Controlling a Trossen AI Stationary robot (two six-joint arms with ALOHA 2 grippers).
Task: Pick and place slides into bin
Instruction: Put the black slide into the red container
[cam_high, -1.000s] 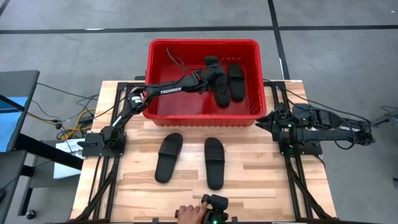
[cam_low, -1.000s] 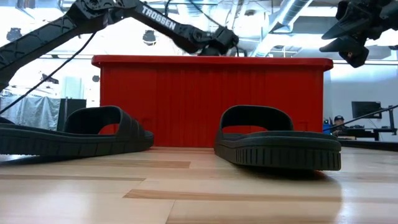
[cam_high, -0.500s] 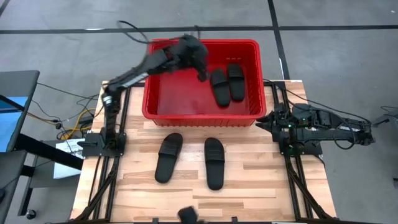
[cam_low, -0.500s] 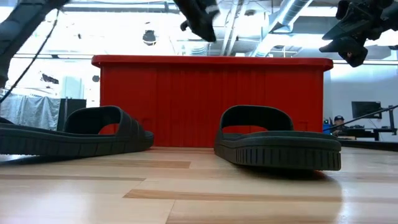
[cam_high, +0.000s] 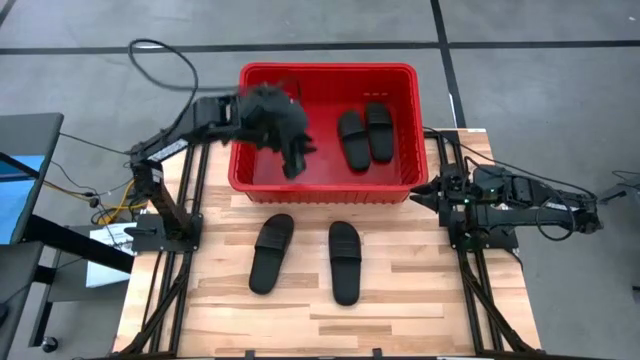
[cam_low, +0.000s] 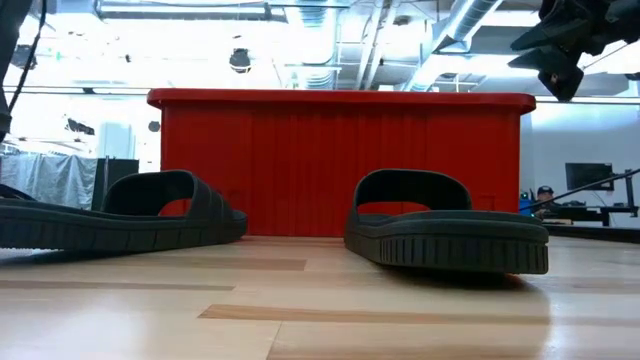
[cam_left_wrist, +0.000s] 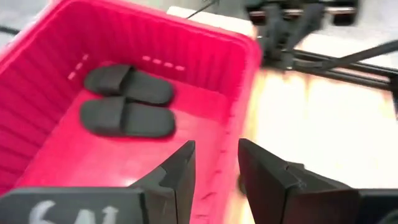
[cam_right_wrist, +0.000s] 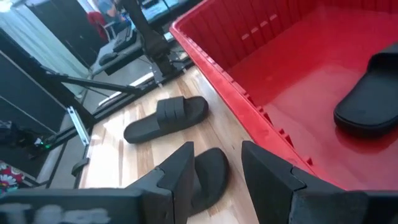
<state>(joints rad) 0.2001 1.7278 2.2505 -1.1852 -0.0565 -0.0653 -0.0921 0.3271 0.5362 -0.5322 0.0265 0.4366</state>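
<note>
The red bin (cam_high: 325, 180) stands at the table's far middle. Two black slides (cam_high: 352, 140) (cam_high: 378, 130) lie side by side on its floor at the right, soles down; they also show in the left wrist view (cam_left_wrist: 127, 118). Two more slides (cam_high: 271, 252) (cam_high: 344, 261) lie on the table in front of the bin, soles down. My left gripper (cam_high: 296, 166) is open and empty above the bin's near left part (cam_left_wrist: 216, 165). My right gripper (cam_high: 418, 193) is open and empty, raised beside the bin's near right corner (cam_right_wrist: 214, 168).
The table's near half in front of the two loose slides is bare wood (cam_high: 330, 320). The arm bases and rails stand at the left (cam_high: 160, 230) and right (cam_high: 480, 235) edges. In the low view the bin's front wall (cam_low: 340, 165) rises behind the two slides.
My left gripper has risen out of the bin's right part, away from the slide it was at, and has swung up over the bin's far left corner, then toward the near edge over the bin's left part. That slide now lies beside the other one in the bin.
</note>
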